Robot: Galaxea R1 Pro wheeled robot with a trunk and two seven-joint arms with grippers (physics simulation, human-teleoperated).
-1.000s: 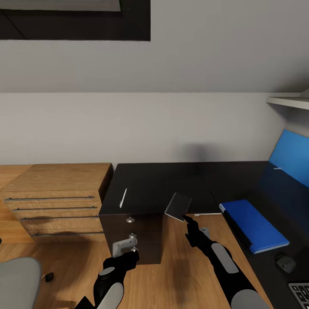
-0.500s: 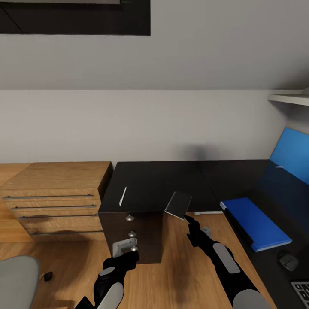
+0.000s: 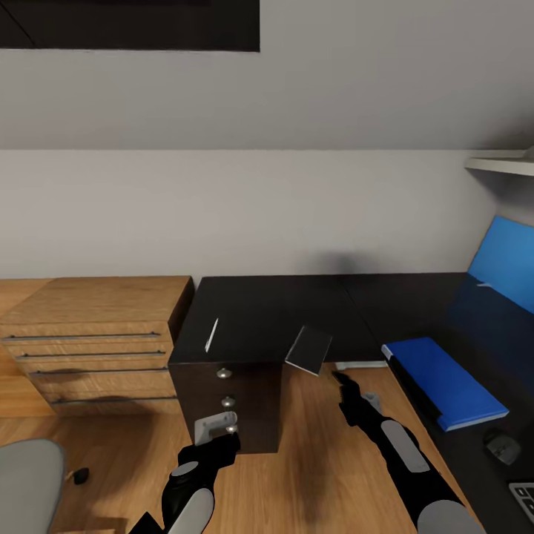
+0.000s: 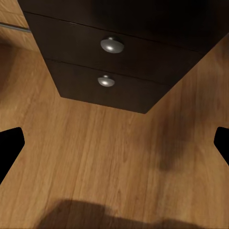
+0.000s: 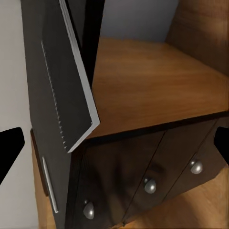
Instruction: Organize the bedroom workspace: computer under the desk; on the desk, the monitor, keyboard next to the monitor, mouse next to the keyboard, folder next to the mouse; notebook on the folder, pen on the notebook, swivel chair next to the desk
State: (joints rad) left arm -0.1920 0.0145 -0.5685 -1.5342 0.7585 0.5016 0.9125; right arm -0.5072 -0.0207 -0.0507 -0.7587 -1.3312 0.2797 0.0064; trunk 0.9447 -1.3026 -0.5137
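Nearest, at 7 o'clock in the head view, the left gripper [image 3: 222, 439] hangs low over the wooden floor [image 3: 311, 475], fingers apart, in front of the black drawer unit [image 3: 226, 404]; its wrist camera looks at two round drawer knobs [image 4: 112, 45]. At 8 o'clock the grey seat of the swivel chair [image 3: 26, 482] stands on the floor. At 5 o'clock the right gripper [image 3: 343, 380] reaches toward the table [image 3: 274, 311] edge, fingers apart and empty, just short of the notebook [image 3: 309, 348], which lies tilted and overhanging the table's front edge. At 4 o'clock lie the mouse [image 3: 502, 445] and, beyond it, the blue folder [image 3: 441, 380]. The pen [image 3: 212, 334] lies near the table's left edge. A light wooden drawer chest [image 3: 89, 337] adjoins the table at 9 o'clock. Open floor lies between the arms.
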